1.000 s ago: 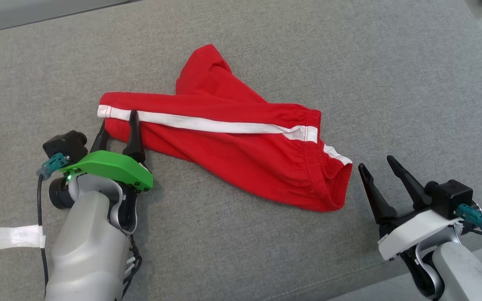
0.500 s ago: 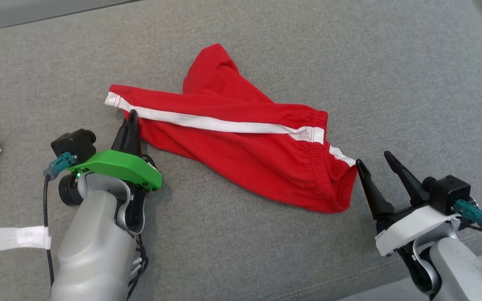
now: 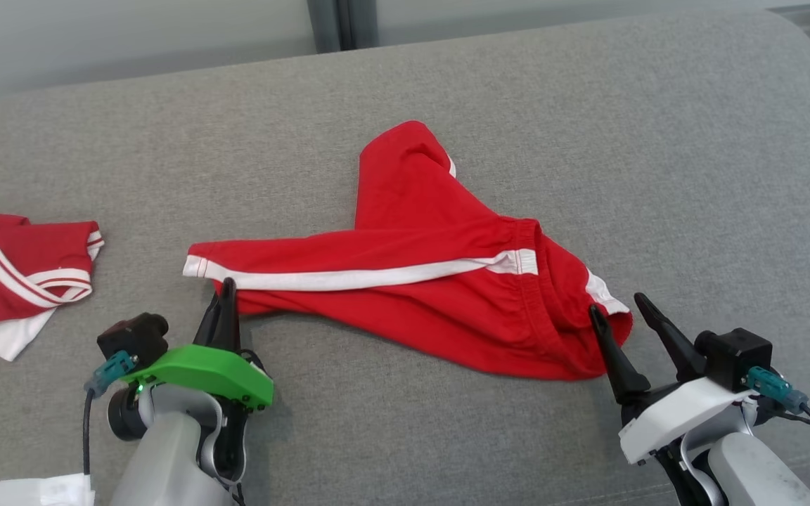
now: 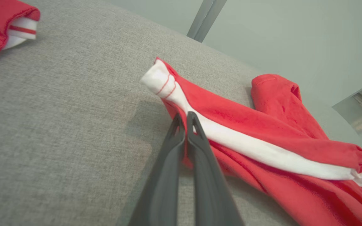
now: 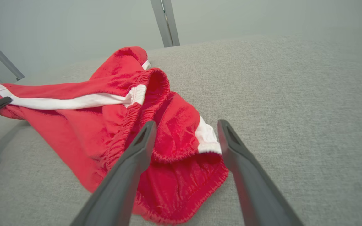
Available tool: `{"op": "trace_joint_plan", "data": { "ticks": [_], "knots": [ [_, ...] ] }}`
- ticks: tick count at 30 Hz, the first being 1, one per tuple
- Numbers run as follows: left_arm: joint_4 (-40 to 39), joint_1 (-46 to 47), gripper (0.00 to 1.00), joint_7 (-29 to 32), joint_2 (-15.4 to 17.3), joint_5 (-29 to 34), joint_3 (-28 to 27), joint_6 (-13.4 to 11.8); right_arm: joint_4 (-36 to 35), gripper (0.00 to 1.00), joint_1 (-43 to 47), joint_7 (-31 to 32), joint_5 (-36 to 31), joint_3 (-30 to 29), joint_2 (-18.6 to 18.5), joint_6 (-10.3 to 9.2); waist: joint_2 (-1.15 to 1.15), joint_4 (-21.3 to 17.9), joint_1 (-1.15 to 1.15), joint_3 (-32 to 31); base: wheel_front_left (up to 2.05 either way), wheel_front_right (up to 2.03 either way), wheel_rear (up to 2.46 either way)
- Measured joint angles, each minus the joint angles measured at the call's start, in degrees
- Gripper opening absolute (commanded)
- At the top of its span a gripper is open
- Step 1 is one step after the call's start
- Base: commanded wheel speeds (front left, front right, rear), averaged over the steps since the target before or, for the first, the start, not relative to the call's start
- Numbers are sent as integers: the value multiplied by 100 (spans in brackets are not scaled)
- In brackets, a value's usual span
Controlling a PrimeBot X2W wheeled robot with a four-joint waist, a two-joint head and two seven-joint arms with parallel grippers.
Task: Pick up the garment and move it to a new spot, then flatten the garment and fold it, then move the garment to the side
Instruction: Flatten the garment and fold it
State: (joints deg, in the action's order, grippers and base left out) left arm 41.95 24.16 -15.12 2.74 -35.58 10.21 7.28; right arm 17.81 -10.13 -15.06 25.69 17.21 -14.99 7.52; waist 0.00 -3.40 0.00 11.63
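Note:
The garment (image 3: 433, 281) is a pair of red shorts with a white side stripe, lying crumpled on a grey cushion (image 3: 588, 140). My left gripper (image 3: 224, 292) is shut on the lower edge of the garment's left leg end, just under the white stripe; in the left wrist view the left gripper (image 4: 184, 117) pinches red cloth (image 4: 262, 125). My right gripper (image 3: 616, 306) is open at the elastic waistband end. In the right wrist view the right gripper (image 5: 186, 123) straddles the bunched waistband (image 5: 90, 119), with a finger on each side.
A second red and white garment (image 3: 18, 267) lies folded at the far left, also in the left wrist view's corner (image 4: 5, 18). A white strip (image 3: 32, 488) sits at the bottom left. Behind the cushion's back edge are a pale wall and a dark post (image 3: 338, 24).
The camera has tilted, shifting the whole picture down. My left gripper went from open around the leg end to shut on it. My right gripper moved in around the waistband.

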Motion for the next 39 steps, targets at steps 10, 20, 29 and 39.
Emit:
{"op": "trace_joint_plan", "data": {
  "ticks": [10,20,29,39],
  "knots": [
    [30,-625,37,-1,1,-70,172,-204,70,100,104,0,1,24,96,0,0,467,0,-434,0,0,0],
    [-575,-1012,100,-1,2,1247,-242,-466,-13,100,223,0,-474,-431,170,0,0,462,0,-733,0,0,0],
    [-1273,-1561,100,-1,9,2458,-653,-378,-133,100,493,0,-946,-1053,505,0,0,481,0,-1097,0,0,0],
    [-1681,-2081,100,-1,12,2969,-1022,-475,-165,100,675,0,-1215,-1221,759,0,0,506,0,-1416,0,0,0]
  ]
}}
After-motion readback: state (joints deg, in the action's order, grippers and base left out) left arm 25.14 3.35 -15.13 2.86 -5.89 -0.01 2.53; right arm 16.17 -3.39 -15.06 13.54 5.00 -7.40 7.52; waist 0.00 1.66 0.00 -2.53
